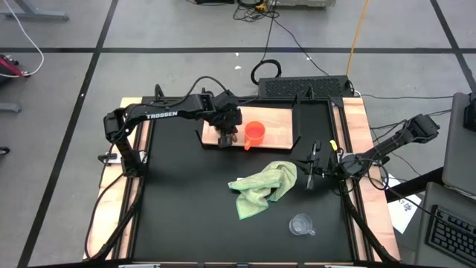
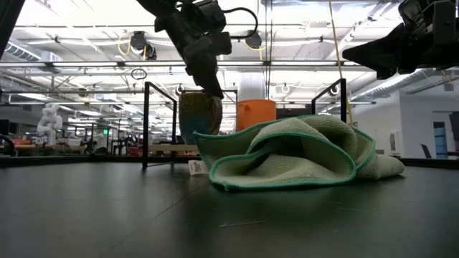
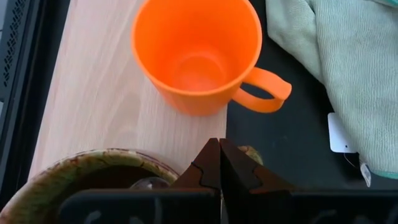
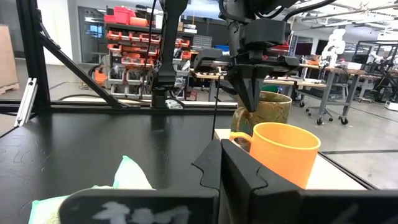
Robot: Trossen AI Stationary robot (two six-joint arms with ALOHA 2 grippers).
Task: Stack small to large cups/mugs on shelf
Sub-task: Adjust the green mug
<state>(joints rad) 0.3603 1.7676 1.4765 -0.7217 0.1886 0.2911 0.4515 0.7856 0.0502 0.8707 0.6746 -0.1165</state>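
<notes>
The brown glossy mug stands at the left part of the light wooden shelf, with the orange cup upright right beside it. My left gripper is above the mug and shut on it. The clear glass cup stands on the black tabletop at the near right. My right gripper is shut and empty at the table's right side, level with the green cloth. My left gripper comes at the brown mug from above, fingers pointing down. The shut fingertips sit where the handle meets the rim and hide the place of contact. The mug is upright with its base at the shelf board.
A crumpled light green cloth lies in the middle of the table between the shelf and the glass cup. Black brackets rise at the shelf's ends. A dark keyboard-like unit lies beyond the table's far edge.
</notes>
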